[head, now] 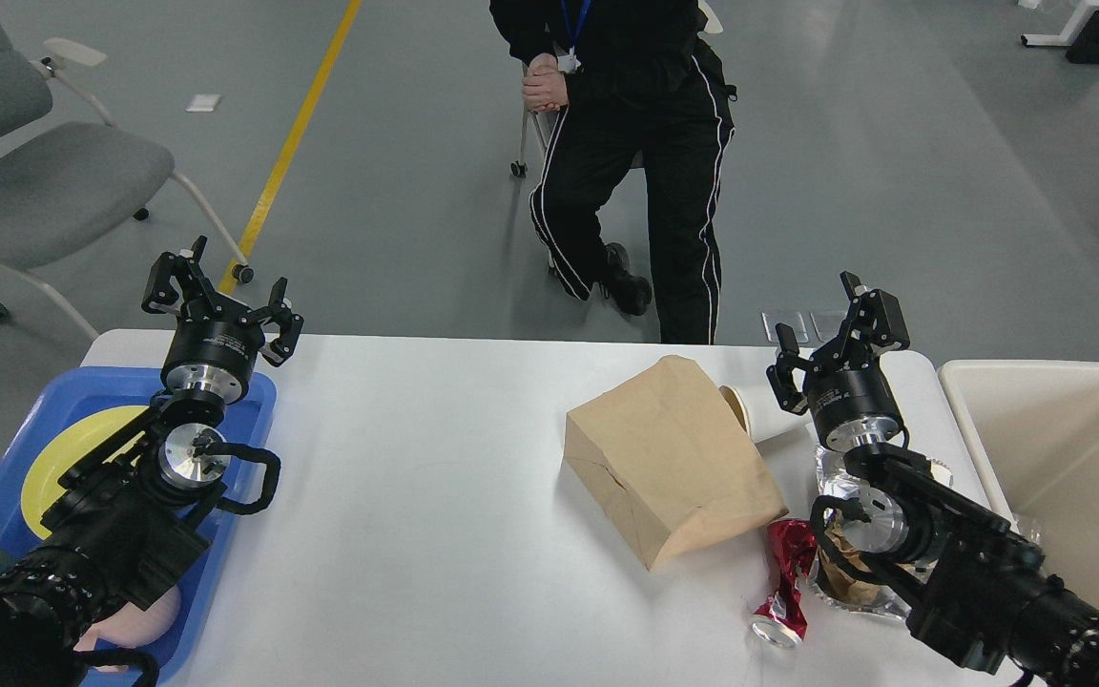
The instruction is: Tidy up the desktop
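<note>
The white desktop (435,496) fills the lower view. On its right part lie a brown paper bag (669,458), a white paper cup (750,415) on its side behind the bag, a crushed red can (783,582) and a silver foil wrapper (845,582) partly hidden under my right arm. My left gripper (220,301) is open and empty above the far left corner. My right gripper (840,329) is open and empty above the far right edge, just right of the cup.
A blue tray (244,401) with a yellow plate (63,458) and a pink bowl (154,611) sits at the left edge under my left arm. A beige bin (1065,458) stands at the right. A seated person (626,143) and a grey chair (44,181) are beyond the table.
</note>
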{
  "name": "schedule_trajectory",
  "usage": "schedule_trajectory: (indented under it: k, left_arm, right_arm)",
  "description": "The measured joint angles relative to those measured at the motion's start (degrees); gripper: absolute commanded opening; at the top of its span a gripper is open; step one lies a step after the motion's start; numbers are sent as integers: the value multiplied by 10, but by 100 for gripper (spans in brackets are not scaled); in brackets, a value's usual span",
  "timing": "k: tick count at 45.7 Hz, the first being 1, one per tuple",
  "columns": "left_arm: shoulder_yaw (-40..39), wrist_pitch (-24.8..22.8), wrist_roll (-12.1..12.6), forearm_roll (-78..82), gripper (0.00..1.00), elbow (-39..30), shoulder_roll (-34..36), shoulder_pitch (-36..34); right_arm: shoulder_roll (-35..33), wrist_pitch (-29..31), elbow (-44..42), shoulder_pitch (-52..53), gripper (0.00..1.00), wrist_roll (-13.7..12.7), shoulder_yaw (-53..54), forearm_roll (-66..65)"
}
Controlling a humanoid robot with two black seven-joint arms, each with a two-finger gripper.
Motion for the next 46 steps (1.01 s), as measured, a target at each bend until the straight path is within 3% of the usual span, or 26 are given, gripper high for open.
schedule_trajectory:
  k: [46]
  left_arm:
    - [0, 0, 0, 0, 96, 0, 0, 0]
  right_arm:
    - [1, -1, 0, -1, 100, 0, 0, 0]
